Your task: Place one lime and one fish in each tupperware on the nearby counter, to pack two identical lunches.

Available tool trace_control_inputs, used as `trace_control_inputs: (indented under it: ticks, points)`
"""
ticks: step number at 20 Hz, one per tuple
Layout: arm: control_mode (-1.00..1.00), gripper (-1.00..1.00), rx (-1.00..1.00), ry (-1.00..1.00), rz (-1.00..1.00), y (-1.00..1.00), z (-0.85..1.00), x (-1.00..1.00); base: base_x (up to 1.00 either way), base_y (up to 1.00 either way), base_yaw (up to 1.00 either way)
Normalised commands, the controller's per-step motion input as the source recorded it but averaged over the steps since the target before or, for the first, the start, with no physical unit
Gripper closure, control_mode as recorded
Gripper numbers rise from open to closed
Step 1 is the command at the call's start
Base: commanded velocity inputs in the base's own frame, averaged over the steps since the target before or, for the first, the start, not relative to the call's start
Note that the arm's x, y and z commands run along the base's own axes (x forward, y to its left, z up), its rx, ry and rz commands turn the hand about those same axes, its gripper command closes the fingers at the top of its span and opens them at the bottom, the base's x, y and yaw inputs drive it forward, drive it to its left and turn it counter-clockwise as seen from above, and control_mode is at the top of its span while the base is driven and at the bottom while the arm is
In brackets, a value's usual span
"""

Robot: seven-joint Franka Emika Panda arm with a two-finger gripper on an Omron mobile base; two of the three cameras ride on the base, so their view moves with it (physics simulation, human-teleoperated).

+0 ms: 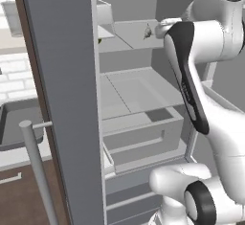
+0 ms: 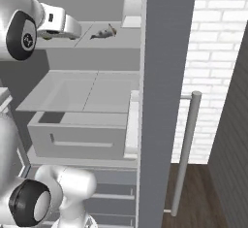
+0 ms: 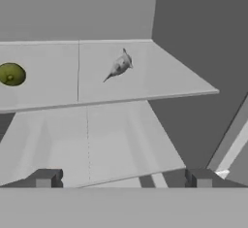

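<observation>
Claw (image 3: 123,177) spread wide, jaws released, nothing between the two dark fingertips (image 3: 46,177). Pointed into an open grey fridge, higher than the upper of two shelves. Ahead and slightly below, upper shelf (image 3: 160,74); on it, straight beyond the claw, a silvery grey fish (image 3: 118,66) with pointed fins, lying flat, well apart from the fingertips. Same fish (image 1: 147,31) seen just beside the hand in the left base view, and a short way off to the hand's side (image 2: 102,34) in the right base view. Farther off on the same shelf, toward the left edge of the hand view, a dark-green lime (image 3: 11,73), well apart from the fish, not touching it. Below the claw, lower shelf (image 3: 97,139), bare, with a seam down its middle. Lower still, a pale drawer (image 2: 77,135) pulled partly out. Beyond the fridge, door edge (image 2: 167,76) standing open with a long bar handle (image 2: 186,149), white brick wall (image 2: 218,52) behind. To the other side, in the left base view, corner of a dark grey tray-like container (image 1: 14,123), too cropped to identify.
</observation>
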Motion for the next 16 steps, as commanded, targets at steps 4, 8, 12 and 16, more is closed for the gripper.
trace_control_inputs:
  ticks: [4,8,12,16]
  points:
    - [-1.00,-1.00,0.00,0.16,0.00,0.00,-0.08,0.92,0.00,0.00,0.00]
    - [-1.00,-1.00,0.00,0.20,0.00,0.00,-0.02,0.91,0.00,0.00,0.00]
    - [-1.00,-1.00,0.00,0.27,0.00,0.00,-0.09,0.89,0.00,0.00,0.00]
    - [-1.00,-1.00,0.00,0.21,0.00,0.00,-0.08,0.62,0.00,0.00,0.00]
